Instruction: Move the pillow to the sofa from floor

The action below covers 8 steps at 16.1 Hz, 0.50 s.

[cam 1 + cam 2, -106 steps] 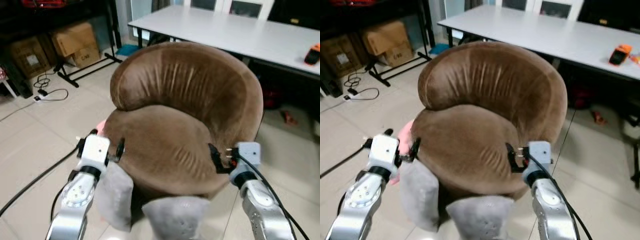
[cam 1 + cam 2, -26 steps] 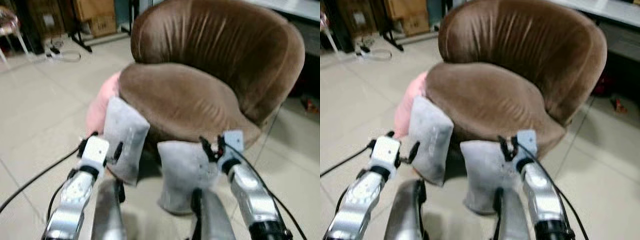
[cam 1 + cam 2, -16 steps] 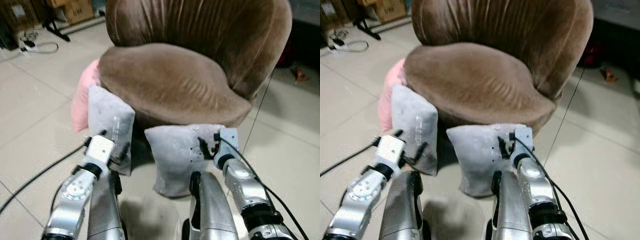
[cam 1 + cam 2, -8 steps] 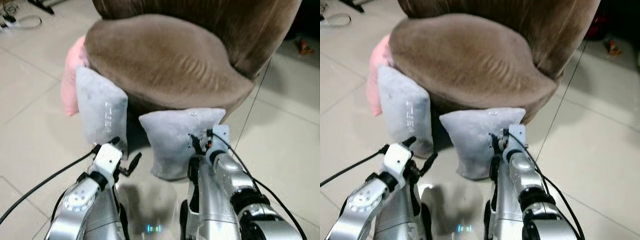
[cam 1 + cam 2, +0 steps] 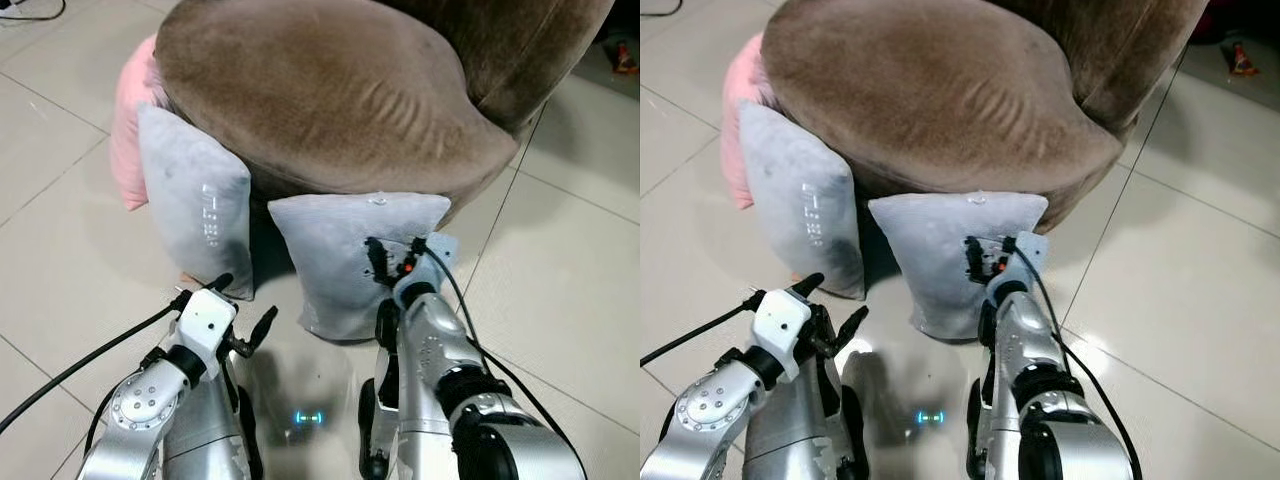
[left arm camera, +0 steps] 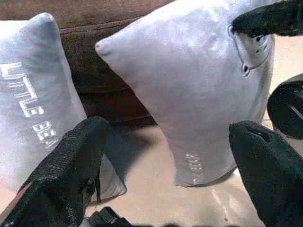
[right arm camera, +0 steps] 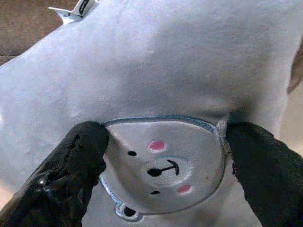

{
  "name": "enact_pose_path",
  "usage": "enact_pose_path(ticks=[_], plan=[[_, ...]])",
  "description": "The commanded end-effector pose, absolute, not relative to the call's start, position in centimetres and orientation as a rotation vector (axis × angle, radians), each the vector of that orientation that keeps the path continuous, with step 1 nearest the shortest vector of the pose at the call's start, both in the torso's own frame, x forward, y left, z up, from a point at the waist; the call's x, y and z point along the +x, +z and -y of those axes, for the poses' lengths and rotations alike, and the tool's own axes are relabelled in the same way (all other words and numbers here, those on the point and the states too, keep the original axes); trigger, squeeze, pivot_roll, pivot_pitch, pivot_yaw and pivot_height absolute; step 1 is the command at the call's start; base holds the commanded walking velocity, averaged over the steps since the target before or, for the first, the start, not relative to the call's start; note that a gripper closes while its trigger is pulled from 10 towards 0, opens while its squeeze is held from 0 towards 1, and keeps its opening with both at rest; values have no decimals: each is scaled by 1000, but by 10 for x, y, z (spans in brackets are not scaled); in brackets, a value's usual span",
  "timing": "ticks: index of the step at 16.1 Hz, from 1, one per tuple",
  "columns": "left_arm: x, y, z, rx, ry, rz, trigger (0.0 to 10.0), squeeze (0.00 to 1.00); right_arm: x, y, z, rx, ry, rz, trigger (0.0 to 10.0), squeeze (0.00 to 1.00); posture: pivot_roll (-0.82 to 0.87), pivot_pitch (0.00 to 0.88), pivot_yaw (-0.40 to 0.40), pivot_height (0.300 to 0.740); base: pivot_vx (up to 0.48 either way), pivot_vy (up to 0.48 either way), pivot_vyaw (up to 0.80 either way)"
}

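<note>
A grey pillow [image 5: 335,275] with a bear patch [image 7: 163,165] stands on the floor, leaning against the front of the brown sofa [image 5: 330,90]. My right gripper [image 5: 390,258] is at the pillow's front face and open. Its fingers [image 7: 71,165] rest against the fabric on either side of the patch. My left gripper [image 5: 246,298] is open and empty, low over the floor to the left of this pillow. In the left wrist view the same pillow [image 6: 189,94] lies ahead between the spread fingers [image 6: 71,170].
A second grey pillow [image 5: 195,215] with white lettering leans on the sofa's left side, and a pink cushion [image 5: 125,130] sits behind it. A black cable [image 5: 90,360] trails across the tiled floor [image 5: 560,260] at my left.
The view has tilted down and closer to the floor. My right gripper has come up against the middle pillow's face, and my left gripper has dropped lower beside it.
</note>
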<state>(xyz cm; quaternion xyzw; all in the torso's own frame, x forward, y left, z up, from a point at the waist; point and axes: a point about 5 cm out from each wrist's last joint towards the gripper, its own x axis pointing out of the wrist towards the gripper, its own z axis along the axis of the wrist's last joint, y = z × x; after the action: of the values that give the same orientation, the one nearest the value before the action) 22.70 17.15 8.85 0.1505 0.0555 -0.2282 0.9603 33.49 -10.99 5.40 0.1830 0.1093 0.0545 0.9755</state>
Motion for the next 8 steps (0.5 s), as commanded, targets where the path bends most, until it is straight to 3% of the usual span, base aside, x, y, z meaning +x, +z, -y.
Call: enact_pose_path(ticks=[1, 2, 3, 4, 8], plan=[[221, 85, -174, 305, -468, -142, 10000, 882, 333, 50, 104, 352, 131, -237, 5608, 0, 78, 303, -43, 464, 0, 0, 0], [221, 85, -174, 308, -470, -143, 10000, 886, 332, 49, 101, 347, 135, -243, 3059, 0, 79, 302, -43, 464, 0, 0, 0], [221, 85, -174, 309, -472, -144, 10000, 886, 332, 49, 100, 340, 139, -251, 1137, 0, 80, 300, -44, 464, 0, 0, 0], [221, 85, -174, 310, -477, -144, 10000, 882, 332, 48, 99, 338, 140, -253, 0, 0, 82, 299, -43, 464, 0, 0, 0], [221, 86, -172, 308, -496, -148, 10000, 886, 332, 48, 97, 340, 136, -255, 0, 0, 82, 295, -39, 464, 0, 0, 0]])
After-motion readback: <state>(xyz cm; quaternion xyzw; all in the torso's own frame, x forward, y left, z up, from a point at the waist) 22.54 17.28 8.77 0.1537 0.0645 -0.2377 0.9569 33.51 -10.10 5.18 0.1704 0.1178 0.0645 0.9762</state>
